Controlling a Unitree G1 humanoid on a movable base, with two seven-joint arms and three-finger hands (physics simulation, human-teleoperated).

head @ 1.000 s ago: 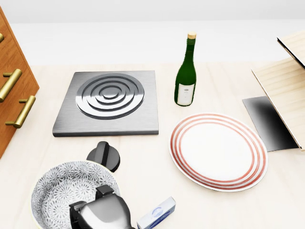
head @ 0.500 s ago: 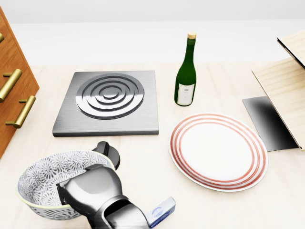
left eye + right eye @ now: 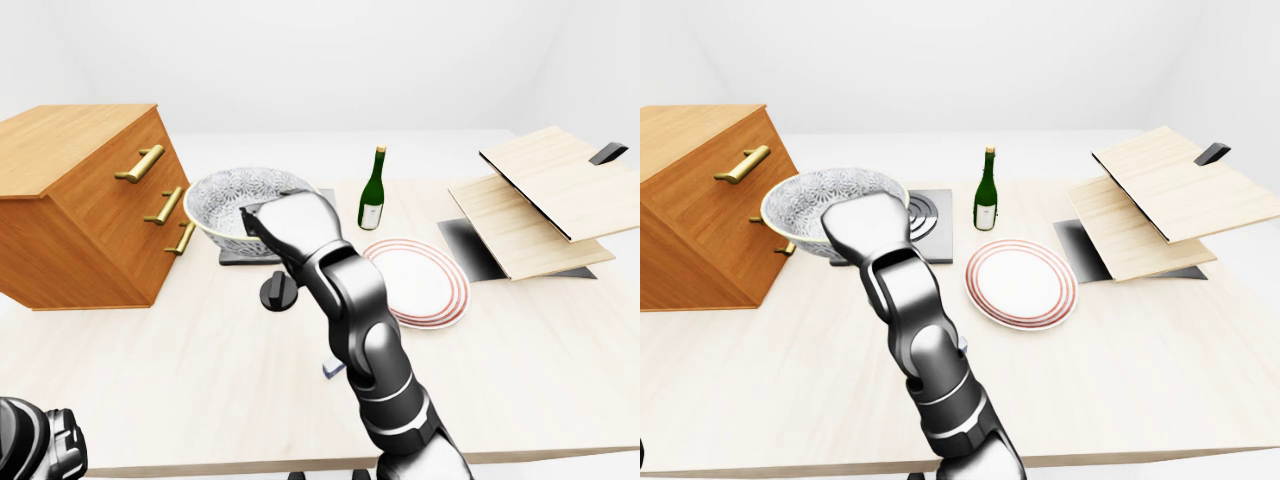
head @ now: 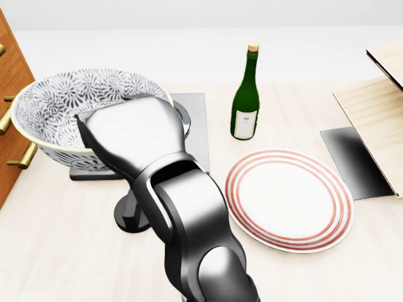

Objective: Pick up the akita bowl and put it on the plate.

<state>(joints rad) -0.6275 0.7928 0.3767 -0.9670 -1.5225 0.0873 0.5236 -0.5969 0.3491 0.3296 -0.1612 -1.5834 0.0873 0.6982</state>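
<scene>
Right hand (image 4: 129, 135): it is closed on the near rim of the bowl, and the bowl is carried by it.
Bowl (image 4: 69, 104): it is held in the air, tilted slightly, above the left part of the table; in the head view it is seen over the burner plate, beside the drawer cabinet.
Plate (image 4: 288, 198): it is lying flat on the table (image 4: 56, 251), bare, to the right of the arm, well apart from the bowl.
Bottle (image 4: 245, 94): it is standing upright just above the plate in the head view.
Burner plate (image 4: 195, 135): it is mostly hidden by the bowl and hand.
Knob (image 4: 129, 217): a dark knob is seen on the table, partly behind the arm.
Drawer cabinet (image 3: 85, 205): it is placed at the left.
Left hand (image 3: 40, 450): only a part is visible in the lower left corner of the left-eye view; the state of the fingers cannot be told.
</scene>
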